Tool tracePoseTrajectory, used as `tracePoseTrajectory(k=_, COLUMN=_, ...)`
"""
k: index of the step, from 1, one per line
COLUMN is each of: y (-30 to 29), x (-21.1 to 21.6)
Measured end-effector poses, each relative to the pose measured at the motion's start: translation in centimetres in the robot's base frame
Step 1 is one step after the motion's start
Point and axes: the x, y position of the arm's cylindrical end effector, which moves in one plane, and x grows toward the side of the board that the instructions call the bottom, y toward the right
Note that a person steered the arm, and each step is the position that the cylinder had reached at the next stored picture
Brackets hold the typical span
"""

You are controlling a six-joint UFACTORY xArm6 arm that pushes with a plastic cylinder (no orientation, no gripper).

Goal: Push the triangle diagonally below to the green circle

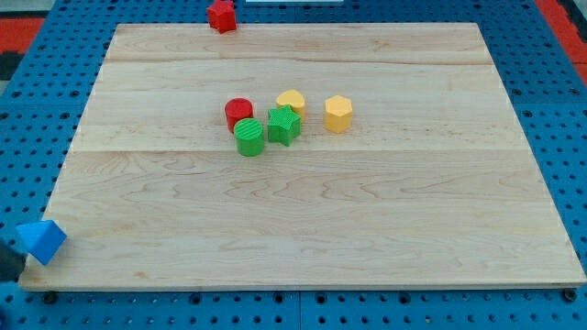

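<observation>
The blue triangle (40,241) lies at the board's bottom left corner, partly over the edge. The green circle (249,137) stands near the board's middle, far up and to the right of it. It touches the red cylinder (238,113) above it and the green star (284,125) on its right. A dark shape at the view's left edge, just left of the blue triangle, looks like my tip (9,273), close to or touching the triangle; most of the rod is cut off by the frame.
A yellow heart (292,100) sits above the green star and a yellow hexagon (337,114) to its right. A red block (220,16) rests at the top edge of the wooden board (367,229). Blue pegboard surrounds the board.
</observation>
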Motion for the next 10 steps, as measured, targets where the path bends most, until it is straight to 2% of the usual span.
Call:
tracePoseTrajectory(k=1, y=6.4, x=-5.3)
tracePoseTrajectory(k=2, y=6.8, x=-7.8)
tracePoseTrajectory(k=3, y=3.8, x=-3.0)
tracePoseTrajectory(k=4, y=-0.5, x=-8.5)
tracePoseTrajectory(k=5, y=1.3, x=-12.3)
tracePoseTrajectory(k=6, y=12.1, x=-12.5)
tracePoseTrajectory(k=7, y=18.0, x=-12.3)
tracePoseTrajectory(k=8, y=9.4, x=-12.3)
tracePoseTrajectory(k=9, y=10.4, x=-11.1)
tracePoseTrajectory(k=10, y=14.7, x=-10.4)
